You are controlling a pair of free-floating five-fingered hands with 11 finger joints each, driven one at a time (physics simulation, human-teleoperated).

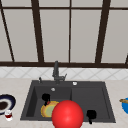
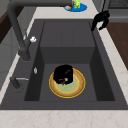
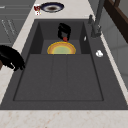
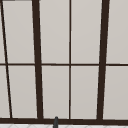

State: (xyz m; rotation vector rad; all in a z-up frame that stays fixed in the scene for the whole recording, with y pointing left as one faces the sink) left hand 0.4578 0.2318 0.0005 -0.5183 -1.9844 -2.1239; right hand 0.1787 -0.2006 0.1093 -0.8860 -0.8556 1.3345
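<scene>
1. Front view: nearest the camera a large red ball (image 1: pixel 67 114) shows in front of the sink (image 1: pixel 105 100), covering part of the basin behind it.
2. Behind the ball, in the sink's left basin, lies a yellow plate (image 1: pixel 47 109) with a green centre, flat on the floor, so it stays put without support.
3. The left hand (image 1: pixel 45 97) hangs directly over that plate. In the left side view this hand (image 2: pixel 63 74) has its fingers curled downward, and a small red thing (image 3: pixel 65 39), seen from the right side, shows at the fingertips. I cannot tell what it is, or whether the fingers truly pinch it or merely cover it.
4. The right hand (image 1: pixel 91 114) floats at the sink's front right rim, above the shallower right half, touching nothing. From the left side its fingers (image 2: pixel 100 20) droop loosely, relaxed, not closed on anything.
5. Behind the sink stands the dark faucet (image 1: pixel 56 72), its spout reaching over the left basin.
6. Left of the sink, on the counter, a dark blue dish (image 1: pixel 6 103) rests beside a small red-and-white cup (image 1: pixel 8 115).
7. Right of the sink sits a blue plate (image 1: pixel 124 104).
8. Farthest back, behind the faucet, is the window (image 4: pixel 70 62).
</scene>
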